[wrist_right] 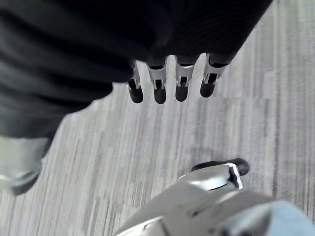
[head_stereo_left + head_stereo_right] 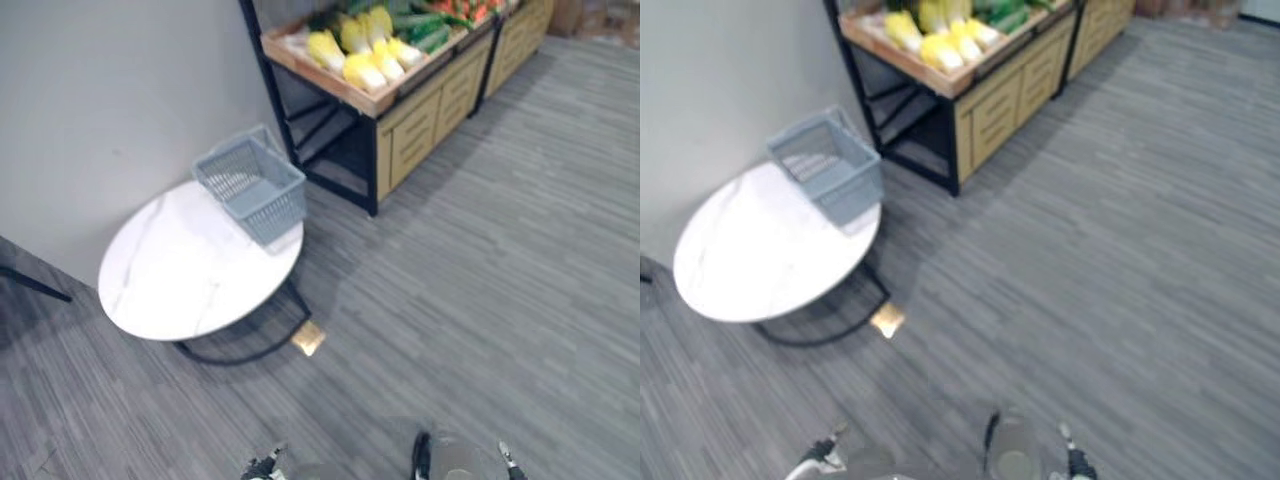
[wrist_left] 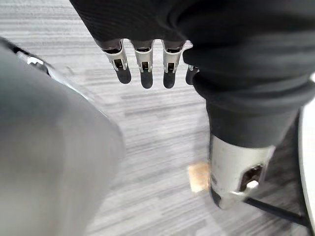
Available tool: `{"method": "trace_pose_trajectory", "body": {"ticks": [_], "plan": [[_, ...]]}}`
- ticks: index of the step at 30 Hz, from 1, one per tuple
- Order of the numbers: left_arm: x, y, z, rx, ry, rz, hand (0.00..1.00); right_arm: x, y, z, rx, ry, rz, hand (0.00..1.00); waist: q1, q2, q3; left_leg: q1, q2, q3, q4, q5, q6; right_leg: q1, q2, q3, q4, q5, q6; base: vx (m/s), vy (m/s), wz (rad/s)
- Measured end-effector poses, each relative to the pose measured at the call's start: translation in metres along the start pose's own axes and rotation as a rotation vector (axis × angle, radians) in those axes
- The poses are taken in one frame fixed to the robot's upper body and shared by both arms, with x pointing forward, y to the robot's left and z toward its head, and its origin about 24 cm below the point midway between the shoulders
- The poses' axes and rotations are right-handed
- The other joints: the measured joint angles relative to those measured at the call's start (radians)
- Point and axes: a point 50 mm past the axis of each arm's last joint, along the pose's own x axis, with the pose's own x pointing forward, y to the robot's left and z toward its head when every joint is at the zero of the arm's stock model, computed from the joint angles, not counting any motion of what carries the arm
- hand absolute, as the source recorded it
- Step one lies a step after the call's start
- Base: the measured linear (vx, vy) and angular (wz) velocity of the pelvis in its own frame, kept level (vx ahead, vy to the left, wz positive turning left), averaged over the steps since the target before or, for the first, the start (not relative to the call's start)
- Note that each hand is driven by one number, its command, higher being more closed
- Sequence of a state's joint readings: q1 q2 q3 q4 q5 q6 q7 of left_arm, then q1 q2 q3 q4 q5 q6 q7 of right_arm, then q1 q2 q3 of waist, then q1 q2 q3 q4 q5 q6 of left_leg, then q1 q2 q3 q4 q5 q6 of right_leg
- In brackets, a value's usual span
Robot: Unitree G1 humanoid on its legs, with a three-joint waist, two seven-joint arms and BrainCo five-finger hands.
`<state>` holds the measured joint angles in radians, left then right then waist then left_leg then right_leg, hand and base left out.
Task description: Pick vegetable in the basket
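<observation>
Vegetables (image 2: pixel 362 55) lie in the wooden tray of a produce stand (image 2: pixel 428 122) at the top centre of the left eye view: a row of pale yellow, longish heads, with green ones (image 2: pixel 428 36) behind them toward the upper right. The yellow heads seem to lie with their long axes slanting from upper left to lower right, though I cannot tell this for certain. The grey plastic basket (image 2: pixel 250 185) stands apart from them, on the far edge of a round white table (image 2: pixel 180 280) at centre left, and looks empty.

Both hands are low, at the bottom of the frame, well apart from stand and basket alike. In its own wrist view the left hand (image 3: pixel 144 60) hangs with its fingers straight and loosely spread, holding nothing; the right hand (image 1: pixel 160 83) hangs the same way, also holding nothing, with only floor beyond the fingertips.

The vegetables therefore lie far ahead and above the fingers in the frame. Neither of the 2 hands looks clearly nearer to them; the basket sits toward the left arm's side. A reach looks impossible from here without first closing the distance.

No label or writing can be read.
</observation>
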<state>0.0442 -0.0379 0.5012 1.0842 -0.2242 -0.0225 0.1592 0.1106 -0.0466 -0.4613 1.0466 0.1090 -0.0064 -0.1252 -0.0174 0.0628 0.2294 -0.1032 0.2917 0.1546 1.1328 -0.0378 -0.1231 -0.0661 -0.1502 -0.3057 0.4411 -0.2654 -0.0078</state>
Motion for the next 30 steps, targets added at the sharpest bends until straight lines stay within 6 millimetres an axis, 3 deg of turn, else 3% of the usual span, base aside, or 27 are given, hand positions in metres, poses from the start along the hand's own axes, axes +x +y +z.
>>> {"method": "trace_pose_trajectory", "body": {"ticks": [1,2,4,5,6,7,8,9,10,11,14,15,16,17,18,19,21,22,24,26,28,30], "plan": [[0.0,0.0,0.003,-0.008,-0.013,0.0,0.0,0.0,-0.001,-0.001,-0.007,0.003,-0.001,0.0,0.0,-0.001,0.001,-0.06,-0.002,0.061,-0.015,-0.043,0.028,0.072,-0.006,-0.015,-0.072,-0.001,0.016,0.42,-0.026,0.18],[0.0,0.0,0.005,-0.009,-0.022,-0.001,0.0,0.0,-0.001,-0.001,-0.012,0.004,0.0,0.0,0.0,-0.001,0.001,-0.095,-0.005,0.088,-0.042,-0.059,0.033,0.101,-0.008,-0.022,-0.101,-0.001,0.022,0.39,0.016,0.24],[0.0,0.0,0.008,-0.021,-0.043,-0.005,0.0,0.0,-0.001,-0.002,-0.043,0.008,0.007,0.0,0.003,-0.006,0.004,-0.192,-0.022,0.197,-0.268,-0.108,0.037,0.196,-0.016,-0.05,-0.192,0.015,0.065,0.42,0.066,0.22],[0.0,0.0,0.008,-0.022,-0.044,-0.004,0.0,0.0,-0.002,-0.003,-0.044,0.011,0.006,0.0,0.008,-0.01,0.006,-0.194,-0.032,0.229,-0.363,-0.107,0.04,0.217,-0.021,-0.054,-0.207,0.015,0.069,0.45,0.121,0.02],[0.0,0.001,0.007,-0.024,-0.038,0.001,0.0,-0.001,-0.004,-0.006,-0.042,0.019,0.002,0.0,0.022,-0.011,0.007,-0.182,-0.062,0.281,-0.579,-0.08,0.066,0.254,-0.028,-0.058,-0.237,0.015,0.081,0.48,0.176,-0.15],[0.0,0.005,0.003,-0.037,-0.026,0.019,0.0,-0.002,-0.006,-0.008,-0.025,0.024,0.0,0.0,0.028,-0.009,0.006,-0.164,-0.095,0.307,-0.8,0.003,0.088,0.299,-0.03,-0.056,-0.269,0.008,0.105,0.49,0.212,-0.2],[-0.001,0.008,0.0,-0.044,-0.019,0.029,0.0,-0.002,-0.006,-0.009,-0.014,0.027,0.0,0.0,0.028,-0.006,0.004,-0.156,-0.105,0.307,-0.886,0.04,0.095,0.321,-0.029,-0.052,-0.277,-0.001,0.121,0.63,0.333,-0.34],[-0.002,0.015,-0.007,-0.054,0.005,0.05,0.0,-0.003,-0.007,-0.012,-0.002,0.033,0.0,0.0,0.038,-0.007,-0.004,-0.148,-0.118,0.312,-0.927,0.127,0.199,0.351,-0.031,-0.032,-0.288,-0.022,0.152,0.52,0.284,-0.15],[0.0,0.023,-0.002,-0.054,-0.008,0.071,0.0,-0.004,-0.001,-0.016,-0.013,0.043,0.019,0.0,0.036,-0.055,-0.026,-0.149,-0.157,0.33,-0.915,0.084,0.189,0.355,-0.063,-0.004,-0.309,-0.003,0.121,0.6,0.33,-0.03],[0.0,0.025,0.0,-0.058,-0.012,0.074,0.0,-0.005,0.001,-0.018,-0.019,0.047,0.024,0.0,0.039,-0.065,-0.03,-0.163,-0.164,0.33,-0.895,0.052,0.193,0.35,-0.067,0.022,-0.32,0.031,0.09,0.36,0.199,0.16],[-0.001,0.039,-0.014,-0.033,0.05,0.114,0.0,-0.005,-0.002,-0.028,0.004,0.09,0.009,0.0,0.048,-0.088,-0.049,-0.124,-0.196,0.34,-0.885,-0.016,0.194,0.345,-0.093,0.122,-0.281,0.157,0.095,0.5,0.332,-0.03],[-0.002,0.047,-0.02,-0.022,0.076,0.138,0.0,-0.006,-0.002,-0.03,0.011,0.102,0.007,0.0,0.043,-0.1,-0.059,-0.079,-0.222,0.33,-0.903,-0.045,0.192,0.297,-0.121,0.162,-0.126,0.191,0.143,0.34,0.212,0.1],[-0.002,0.051,-0.02,0.009,0.078,0.144,0.0,-0.006,-0.002,-0.033,0.011,0.11,0.008,0.0,0.04,-0.105,-0.063,-0.051,-0.238,0.324,-0.915,-0.056,0.193,0.253,-0.136,0.18,-0.009,0.218,0.165,0.4,0.243,0.39],[-0.001,0.054,-0.018,0.087,0.082,0.136,0.0,-0.007,-0.001,-0.036,0.017,0.121,0.012,0.0,0.025,-0.116,-0.061,0.011,-0.268,0.296,-0.942,-0.072,0.197,0.153,-0.162,0.223,0.253,0.342,0.198,0.38,0.194,0.73],[-0.001,0.057,-0.015,0.156,0.078,0.129,0.0,-0.007,0.001,-0.038,0.008,0.129,0.02,0.0,0.008,-0.118,-0.055,0.07,-0.288,0.264,-0.959,-0.086,0.194,0.048,-0.16,0.261,0.524,0.372,0.222,0.38,0.168,0.85],[-0.001,0.057,-0.015,0.181,0.08,0.126,0.0,-0.007,0.0,-0.039,0.006,0.133,0.018,0.0,-0.001,-0.118,-0.053,0.103,-0.294,0.243,-0.965,-0.094,0.194,0.01,-0.154,0.26,0.618,0.365,0.216,0.37,0.123,0.87],[0.0,0.056,-0.013,0.241,0.071,0.115,0.0,-0.007,-0.002,-0.038,-0.008,0.126,0.018,0.0,-0.008,-0.114,-0.051,0.207,-0.308,0.189,-1.007,-0.106,0.193,-0.109,-0.126,0.239,0.751,0.284,0.177,0.38,0.075,0.8],[0.001,0.053,-0.009,0.282,0.056,0.107,0.0,-0.007,-0.001,-0.037,-0.01,0.121,0.019,0.0,-0.009,-0.115,-0.05,0.231,-0.318,0.158,-1.026,-0.109,0.19,-0.172,-0.13,0.207,0.719,0.224,0.157,0.42,0.004,0.92],[0.002,0.043,-0.002,0.29,0.03,0.088,0.0,-0.007,0.0,-0.036,0.012,0.116,0.012,0.0,-0.008,-0.109,-0.046,0.242,-0.329,0.081,-1.036,-0.11,0.189,-0.236,-0.125,0.181,0.54,0.167,0.134,0.37,-0.058,1.1],[0.002,0.04,-0.002,0.272,0.026,0.082,0.0,-0.007,0.001,-0.036,0.013,0.114,0.011,0.0,-0.006,-0.098,-0.045,0.253,-0.326,0.022,-1.042,-0.113,0.181,-0.217,-0.104,0.185,0.304,0.165,0.13,0.27,-0.132,1.02],[0.001,0.037,-0.002,0.222,0.014,0.084,0.0,-0.007,0.001,-0.033,0.01,0.106,0.007,0.0,-0.002,-0.089,-0.043,0.252,-0.305,-0.065,-1.023,-0.139,0.141,-0.161,-0.079,0.244,-0.036,0.174,0.128,0.42,-0.324,1.17],[0.0,0.04,-0.006,0.154,0.022,0.107,0.0,-0.007,0.002,-0.034,-0.012,0.105,0.014,0.0,0.017,-0.095,-0.043,0.244,-0.276,-0.131,-0.997,-0.173,0.09,-0.117,-0.081,0.274,-0.2,0.235,0.116,0.38,-0.43,0.91]]}}
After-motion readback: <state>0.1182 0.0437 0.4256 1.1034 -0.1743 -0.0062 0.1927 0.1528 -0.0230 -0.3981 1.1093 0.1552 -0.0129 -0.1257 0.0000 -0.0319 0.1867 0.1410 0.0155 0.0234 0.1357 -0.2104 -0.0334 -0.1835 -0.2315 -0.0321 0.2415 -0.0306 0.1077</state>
